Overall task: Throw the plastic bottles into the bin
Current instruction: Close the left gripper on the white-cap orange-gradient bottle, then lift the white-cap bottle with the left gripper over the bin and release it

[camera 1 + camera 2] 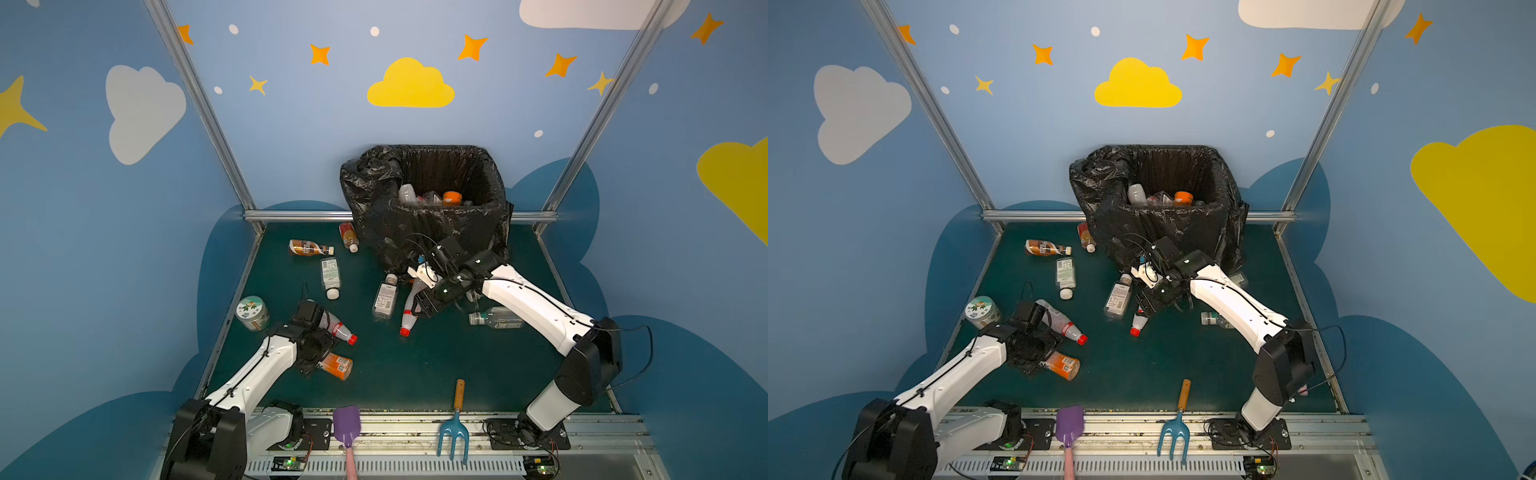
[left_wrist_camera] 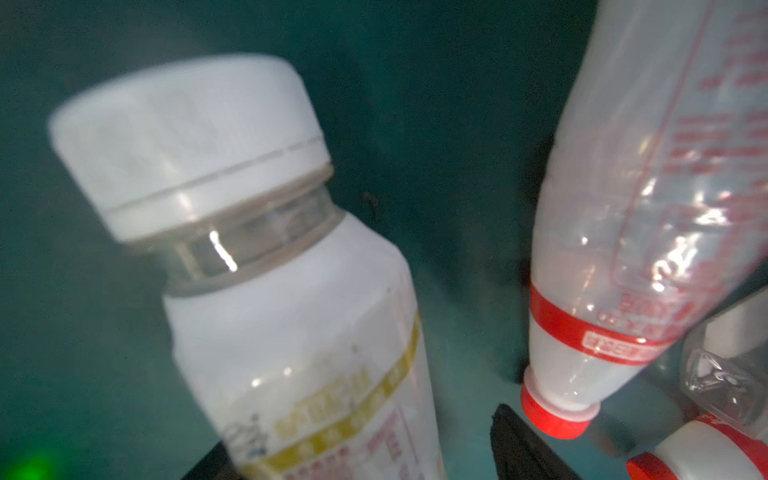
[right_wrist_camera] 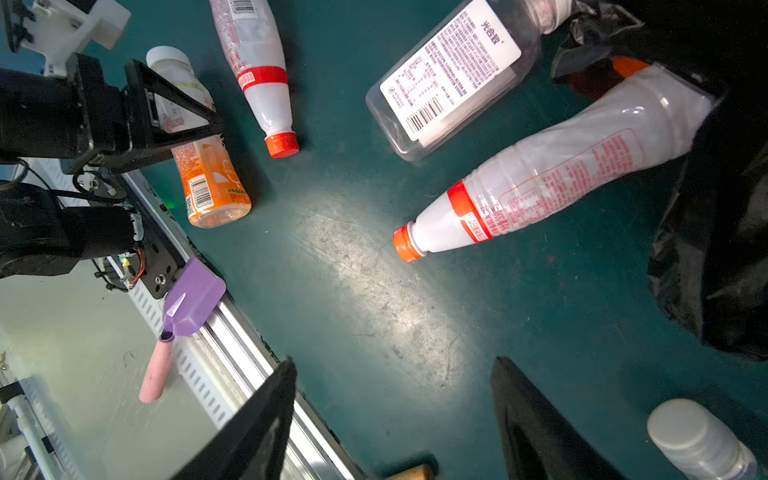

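At least eight plastic bottles [image 1: 331, 277] on the tabletop [image 1: 415, 374]; one bin [image 1: 436, 228], jar [image 1: 252, 312], shovel [image 1: 345, 426], rake [image 1: 454, 436].

Green-lidded jar [image 1: 252, 312], purple shovel [image 1: 347, 424], blue rake [image 1: 454, 436]

The bin [image 1: 1163, 232] holds a few bottles [image 1: 1138, 194]. Just left of the bin lie a brown bottle [image 1: 1046, 248] and a reddish bottle [image 1: 1086, 237]. At least seven more lie on the mat [image 1: 1163, 374] in front of the bin. A jar [image 1: 982, 311] stands front-left of the bin; a shovel [image 1: 1070, 426] and a rake [image 1: 1175, 432] lie farthest in front of it.
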{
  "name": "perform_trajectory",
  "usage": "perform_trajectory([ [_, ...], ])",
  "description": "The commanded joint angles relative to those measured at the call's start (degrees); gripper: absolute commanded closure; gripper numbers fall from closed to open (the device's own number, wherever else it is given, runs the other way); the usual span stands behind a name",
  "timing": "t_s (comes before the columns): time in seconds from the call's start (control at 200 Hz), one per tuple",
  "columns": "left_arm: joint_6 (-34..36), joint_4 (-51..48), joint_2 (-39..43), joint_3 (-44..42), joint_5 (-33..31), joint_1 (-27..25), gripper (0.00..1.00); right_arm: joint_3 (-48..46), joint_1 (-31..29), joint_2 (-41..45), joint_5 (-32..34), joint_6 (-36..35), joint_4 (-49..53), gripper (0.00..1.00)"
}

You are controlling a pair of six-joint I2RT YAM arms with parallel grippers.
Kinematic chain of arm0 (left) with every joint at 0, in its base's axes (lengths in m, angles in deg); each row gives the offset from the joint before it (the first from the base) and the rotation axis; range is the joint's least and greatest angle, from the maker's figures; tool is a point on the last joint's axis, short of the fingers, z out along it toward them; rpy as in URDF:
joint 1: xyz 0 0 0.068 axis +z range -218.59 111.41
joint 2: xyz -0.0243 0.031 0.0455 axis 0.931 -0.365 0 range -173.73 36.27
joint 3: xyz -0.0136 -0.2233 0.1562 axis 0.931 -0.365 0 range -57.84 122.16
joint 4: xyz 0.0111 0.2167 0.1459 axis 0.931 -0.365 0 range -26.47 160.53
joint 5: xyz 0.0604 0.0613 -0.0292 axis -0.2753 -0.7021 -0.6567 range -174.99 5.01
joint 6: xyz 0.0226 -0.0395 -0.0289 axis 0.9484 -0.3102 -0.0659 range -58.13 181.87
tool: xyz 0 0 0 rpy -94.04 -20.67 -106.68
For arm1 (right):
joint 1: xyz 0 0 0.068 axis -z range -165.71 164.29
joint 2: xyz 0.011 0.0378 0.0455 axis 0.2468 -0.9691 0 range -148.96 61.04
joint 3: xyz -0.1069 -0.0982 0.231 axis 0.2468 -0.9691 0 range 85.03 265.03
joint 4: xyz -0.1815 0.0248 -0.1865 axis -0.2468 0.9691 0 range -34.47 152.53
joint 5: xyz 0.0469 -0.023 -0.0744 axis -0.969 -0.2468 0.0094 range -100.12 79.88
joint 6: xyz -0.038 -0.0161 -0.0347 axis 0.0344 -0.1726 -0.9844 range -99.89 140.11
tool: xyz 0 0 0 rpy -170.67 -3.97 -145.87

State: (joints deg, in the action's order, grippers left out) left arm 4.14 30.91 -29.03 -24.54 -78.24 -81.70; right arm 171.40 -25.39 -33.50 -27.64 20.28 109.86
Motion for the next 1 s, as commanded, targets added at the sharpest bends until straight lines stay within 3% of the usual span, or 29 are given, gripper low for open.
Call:
perform_trajectory([
  [0.0,0.48,0.90,-2.78,1.41,-0.68,-0.34,0.18,1.61,0.80,-0.47,-1.51,-1.52,1.52,0.27],
  [0.315,5.49,0.62,-11.42,7.72,0.60,-0.59,0.46,1.61,2.06,-0.64,-0.39,-1.85,2.53,0.27],
  [0.736,8.48,-5.64,-5.07,15.15,-1.21,-0.52,0.51,-0.26,4.79,2.60,-0.05,2.07,0.56,0.28],
  [0.996,10.89,-10.22,2.05,28.34,-4.64,0.17,0.53,-6.93,8.62,10.56,0.22,6.76,-5.26,0.29],
])
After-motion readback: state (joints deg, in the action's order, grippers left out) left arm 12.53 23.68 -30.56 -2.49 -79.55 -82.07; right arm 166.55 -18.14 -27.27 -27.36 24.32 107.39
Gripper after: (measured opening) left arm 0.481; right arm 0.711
